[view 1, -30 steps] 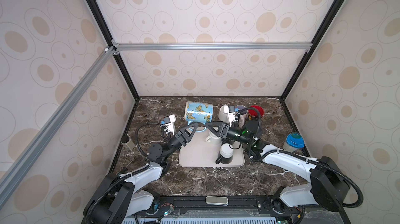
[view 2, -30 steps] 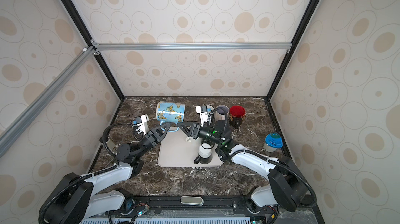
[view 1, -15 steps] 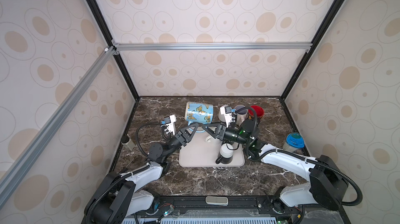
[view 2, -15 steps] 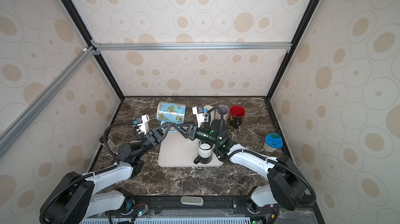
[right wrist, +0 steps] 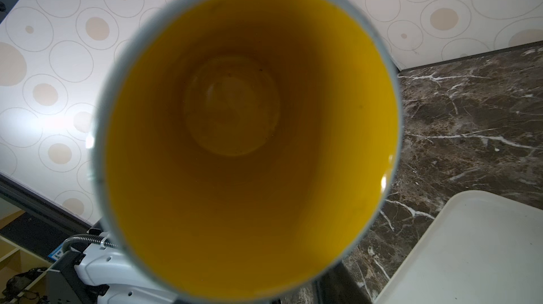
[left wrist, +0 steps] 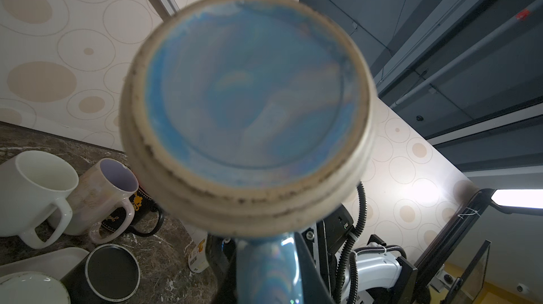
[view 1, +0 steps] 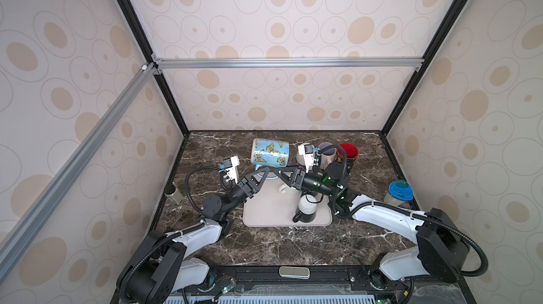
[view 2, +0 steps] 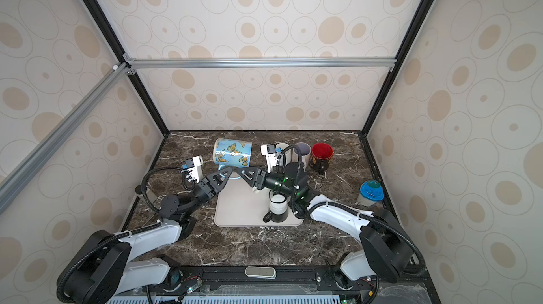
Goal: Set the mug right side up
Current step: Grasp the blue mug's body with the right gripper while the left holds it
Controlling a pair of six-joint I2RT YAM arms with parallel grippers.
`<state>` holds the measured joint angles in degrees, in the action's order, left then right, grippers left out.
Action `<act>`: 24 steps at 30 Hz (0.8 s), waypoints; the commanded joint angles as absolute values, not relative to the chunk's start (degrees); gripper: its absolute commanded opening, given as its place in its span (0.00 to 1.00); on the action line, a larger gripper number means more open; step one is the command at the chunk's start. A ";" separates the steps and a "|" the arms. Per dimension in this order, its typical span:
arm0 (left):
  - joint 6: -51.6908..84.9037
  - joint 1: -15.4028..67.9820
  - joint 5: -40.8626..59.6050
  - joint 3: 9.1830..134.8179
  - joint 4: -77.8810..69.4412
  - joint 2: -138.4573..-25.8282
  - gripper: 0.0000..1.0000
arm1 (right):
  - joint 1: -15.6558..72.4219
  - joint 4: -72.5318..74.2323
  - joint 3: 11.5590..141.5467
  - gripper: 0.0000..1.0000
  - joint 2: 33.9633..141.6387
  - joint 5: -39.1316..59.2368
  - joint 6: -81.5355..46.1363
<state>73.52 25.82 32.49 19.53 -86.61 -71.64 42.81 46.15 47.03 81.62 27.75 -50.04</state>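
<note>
The mug (view 1: 270, 154) (view 2: 233, 152) is blue with butterflies. It hangs on its side above the back of the tray, mouth toward the right. My left gripper (view 1: 268, 169) (view 2: 231, 169) is shut on its blue handle (left wrist: 270, 270); the left wrist view looks at the mug's base (left wrist: 246, 105). My right gripper (view 1: 278, 170) (view 2: 241, 170) reaches the handle from the mouth side. The right wrist view looks into the mug's yellow inside (right wrist: 246, 129). One dark finger (right wrist: 338, 282) shows beside the rim, jaws apart; the rim hides any contact.
A beige tray (view 1: 264, 214) holds an upside-down black-and-white mug (view 1: 305, 212). Behind it stand a white mug (left wrist: 32, 187), a lilac-lined mug (left wrist: 108, 187) and a red-lined mug (view 1: 348, 151). A blue-lidded cup (view 1: 399, 192) stands right, a small bottle (view 1: 174, 195) at the left wall.
My right gripper has barely moved and is still by the mug's handle. The left gripper and the mug have hardly moved.
</note>
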 commanded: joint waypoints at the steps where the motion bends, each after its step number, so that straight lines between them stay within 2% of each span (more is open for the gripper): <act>1: 74.83 26.51 34.28 20.54 -97.34 -71.80 0.00 | 43.18 51.84 49.52 0.45 82.34 26.81 -50.92; 16: 77.48 27.42 34.82 19.96 -102.40 -75.40 0.00 | 43.19 60.45 50.40 0.44 84.40 23.27 -54.25; 24: 79.23 27.97 34.88 20.17 -105.51 -78.42 0.00 | 43.20 65.08 52.23 0.36 87.26 23.98 -57.72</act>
<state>78.19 26.41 29.63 19.53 -91.68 -78.19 43.09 54.06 47.83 87.48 25.02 -56.23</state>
